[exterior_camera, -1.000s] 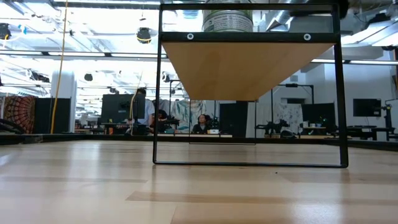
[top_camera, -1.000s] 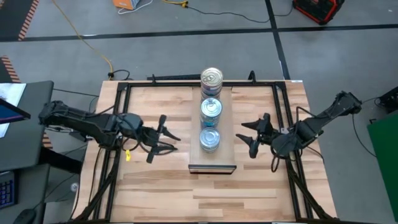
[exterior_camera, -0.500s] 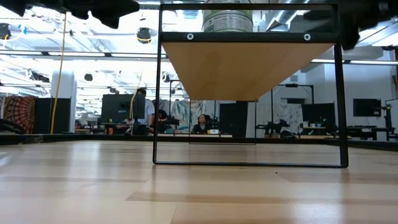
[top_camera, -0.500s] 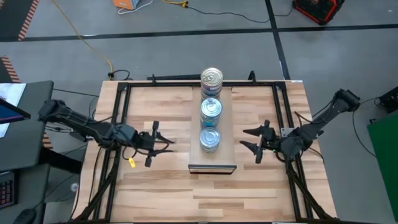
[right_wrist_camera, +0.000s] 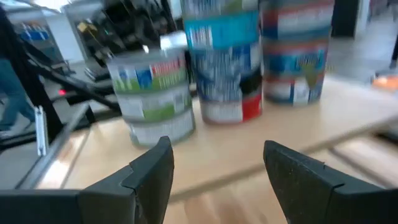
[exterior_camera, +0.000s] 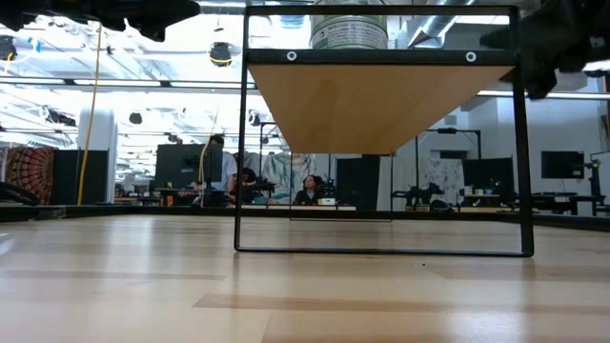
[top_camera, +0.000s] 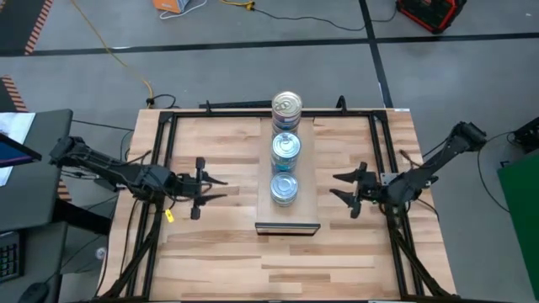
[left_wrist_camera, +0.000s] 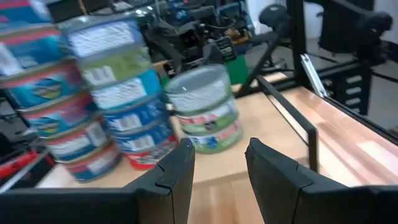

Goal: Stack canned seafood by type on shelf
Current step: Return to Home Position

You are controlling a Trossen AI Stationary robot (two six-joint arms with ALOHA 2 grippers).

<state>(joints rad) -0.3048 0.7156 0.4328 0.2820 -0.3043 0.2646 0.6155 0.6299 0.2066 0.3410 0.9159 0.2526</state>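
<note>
Striped wood covers the table (top_camera: 219, 252), and a black metal frame (top_camera: 164, 126) runs round its edges. At the middle stands the shelf (top_camera: 286, 215), a light board raised on thin dark legs; the low view looks under it at its pale underside (exterior_camera: 381, 105). All the cans (top_camera: 285, 148) in view are on the shelf, in three stacks set in a row from the far end toward the near end. The far stack has a shiny silver-gold top (top_camera: 286, 105); the other two tops look light blue. From the left wrist view, one stack with green labels (left_wrist_camera: 208, 118) is shorter than the two blue-labelled stacks (left_wrist_camera: 127, 106) beside it.

Both arms are held well up and stretched out toward the shelf from opposite sides, each well apart from it. The left gripper (top_camera: 221, 188) hangs over the table to the left of the shelf, its two fingers (left_wrist_camera: 174, 180) spread apart with nothing between them. The right gripper (top_camera: 335, 186) is level with it on the other side, pointing at the near stack, fingers (right_wrist_camera: 152, 174) likewise spread and holding nothing.

Behind the table, the low view shows a lit workroom with two people (exterior_camera: 217, 171) far off.
</note>
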